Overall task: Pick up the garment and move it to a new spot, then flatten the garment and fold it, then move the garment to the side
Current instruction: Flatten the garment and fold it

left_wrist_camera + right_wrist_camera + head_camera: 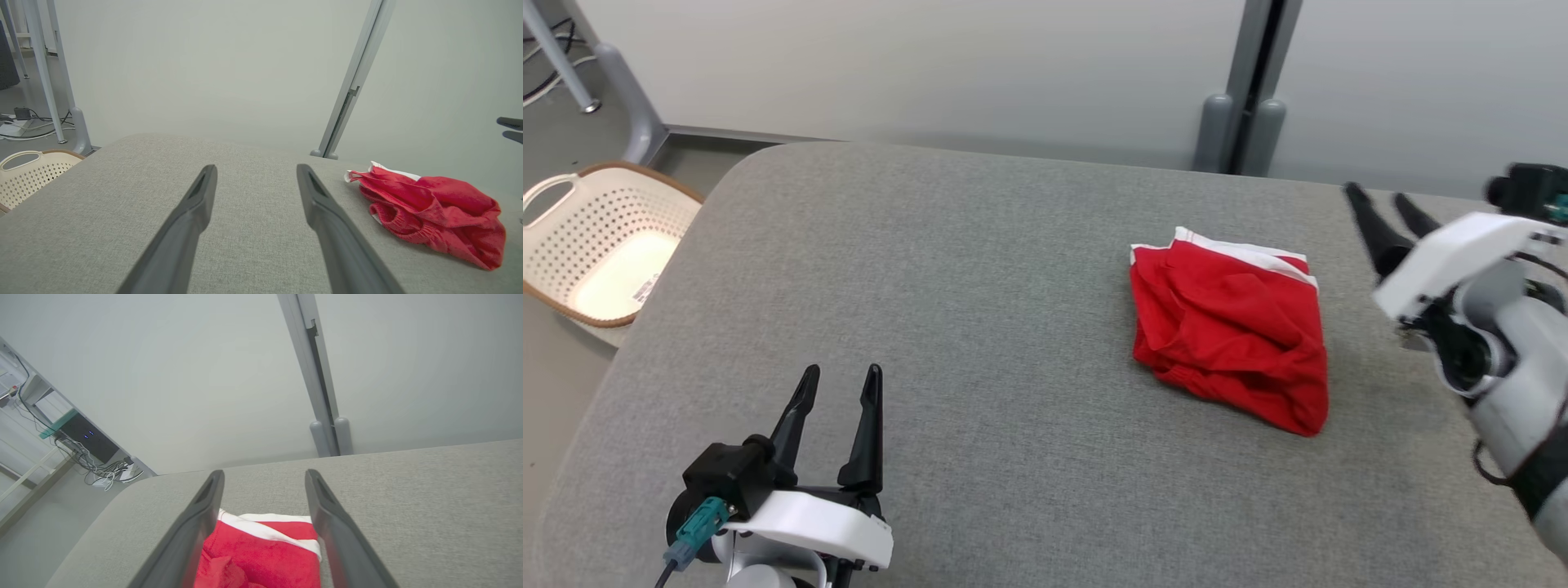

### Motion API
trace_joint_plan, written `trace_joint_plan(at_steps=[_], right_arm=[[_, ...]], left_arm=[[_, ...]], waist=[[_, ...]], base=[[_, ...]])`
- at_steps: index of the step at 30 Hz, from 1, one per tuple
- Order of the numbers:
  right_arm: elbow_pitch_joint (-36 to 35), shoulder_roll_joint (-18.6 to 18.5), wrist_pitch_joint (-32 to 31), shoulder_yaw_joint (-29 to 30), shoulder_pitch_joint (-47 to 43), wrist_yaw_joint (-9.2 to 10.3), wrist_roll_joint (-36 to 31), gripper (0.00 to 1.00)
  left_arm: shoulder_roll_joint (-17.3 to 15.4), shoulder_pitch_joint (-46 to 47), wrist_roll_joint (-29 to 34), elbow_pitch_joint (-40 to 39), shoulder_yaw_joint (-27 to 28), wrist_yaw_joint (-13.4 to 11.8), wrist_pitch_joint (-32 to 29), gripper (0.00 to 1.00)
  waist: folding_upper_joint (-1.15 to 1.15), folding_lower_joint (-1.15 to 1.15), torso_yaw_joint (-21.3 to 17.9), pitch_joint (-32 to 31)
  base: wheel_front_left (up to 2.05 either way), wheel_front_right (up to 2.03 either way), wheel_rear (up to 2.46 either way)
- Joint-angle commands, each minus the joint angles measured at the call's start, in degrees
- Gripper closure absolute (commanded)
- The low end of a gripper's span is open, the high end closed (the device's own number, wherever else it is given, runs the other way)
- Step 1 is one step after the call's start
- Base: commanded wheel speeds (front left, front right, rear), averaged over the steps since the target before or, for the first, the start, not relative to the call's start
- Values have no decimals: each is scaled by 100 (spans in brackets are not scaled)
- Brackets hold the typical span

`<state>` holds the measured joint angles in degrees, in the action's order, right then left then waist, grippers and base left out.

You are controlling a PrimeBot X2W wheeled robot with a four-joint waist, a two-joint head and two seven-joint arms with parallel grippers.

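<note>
right hand (1376, 193): fingers spread wide, holding nothing, above the counter (972, 286).
left hand (842, 371): released, fingers apart, empty, at the counter's near-left part.
red garment (1233, 327): bunched, white-banded, on the counter just left of the right hand, well apart from the left hand.

Two long, dark, tapering left fingers (870, 425). Behind them, a black block (727, 474), a curved white shell (809, 527) and a teal plug (698, 523) trailing a grey cable (670, 569). Same dark right fingers (1372, 227), behind them a white housing (1454, 257) and pale grey forearm (1515, 396).
</note>
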<state>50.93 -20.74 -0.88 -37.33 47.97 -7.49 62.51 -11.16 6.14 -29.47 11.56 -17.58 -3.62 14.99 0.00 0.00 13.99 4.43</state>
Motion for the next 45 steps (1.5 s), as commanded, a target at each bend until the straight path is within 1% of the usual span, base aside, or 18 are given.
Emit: trace_joint_plan(at_steps=[1, 3, 5, 11, 12, 15, 17, 19, 25, 30, 33, 35, 38, 41, 42, 43, 44, 45], right_arm=[[76, -178, 168, 63, -169, 0, 37, 0], [223, -298, 286, 94, -268, 0, -8, 0], [394, -315, 349, 102, -343, 0, -59, 0], [707, -115, 348, 62, -368, 0, -61, 0], [752, -47, 294, 47, -365, 0, -31, 100], [1050, 137, -6, -27, -373, 0, -14, 100], [1244, 330, -278, -95, -380, 0, 9, 100], [1257, 539, -486, -172, -421, 0, 57, 100], [881, 970, -551, -552, -591, 0, -13, 100], [268, 1230, -480, -1065, -831, 0, -61, 100], [-128, 1229, -343, -1300, -921, 0, 8, 100], [-342, 1144, -181, -1399, -922, 0, 54, 100], [-585, 958, 137, -1428, -855, 0, 73, 100], [-792, 691, 495, -1387, -791, 0, 30, 100], [-853, 601, 618, -1366, -785, 0, -2, 97], [-911, 520, 738, -1342, -770, 0, -29, 67], [-978, 433, 850, -1305, -755, 0, -47, 52], [-1039, 349, 959, -1263, -739, 0, -87, 0]], left_arm=[[-15, -70, 41, -40, 20, -9, 24, 0], [3, -86, 53, -61, 2, 3, 24, 0], [22, -82, 68, -76, -18, 20, 24, 0], [50, 37, 76, -50, -35, 64, 24, 0], [50, 66, 75, -39, -29, 75, 24, 0], [60, 120, 72, 4, -11, 90, 24, 0], [82, 136, 74, 26, -4, 102, 24, 0], [89, 145, 69, 50, 27, 114, 24, 0], [120, 100, 76, 107, 77, 145, 24, 0], [149, 27, 101, 129, 134, 122, 24, 0], [122, 11, 103, 126, 172, 147, 24, 0], [95, -4, 114, 113, 204, 145, 24, 0], [48, -51, 119, 84, 256, 120, 24, 0], [17, -125, 131, 42, 294, 68, 23, 0], [-3, -138, 131, 26, 314, 61, 24, 0], [-23, -148, 130, 3, 338, 49, 24, 0], [-44, -177, 128, -19, 365, 35, 24, 0], [-59, -212, 121, -31, 392, 20, 24, 0]], waist=[[0, 0, -111, -33], [0, 0, -141, 2], [0, 0, -148, 53], [0, 0, -62, 199], [0, 0, -31, 220], [0, 0, 71, 261], [0, 0, 148, 279], [0, 0, 230, 284], [0, 0, 381, 236], [0, 0, 330, 158], [0, 0, 225, 101], [0, 0, 134, 59], [0, 0, -26, -8], [0, 0, -202, -69], [0, 0, -269, -91], [0, 0, -337, -116], [0, 0, -411, -143], [0, 0, -490, -167]], base=[[0, 0, 0], [0, 0, 0], [0, 0, 0], [0, 0, 0], [0, 0, 0], [0, 0, 0], [0, 0, 0], [0, 0, 0], [0, 0, 0], [0, 0, 0], [0, 0, 0], [0, 0, 0], [0, 0, 0], [0, 0, 0], [0, 0, 0], [0, 0, 0], [0, 0, 0], [0, 0, 0]])
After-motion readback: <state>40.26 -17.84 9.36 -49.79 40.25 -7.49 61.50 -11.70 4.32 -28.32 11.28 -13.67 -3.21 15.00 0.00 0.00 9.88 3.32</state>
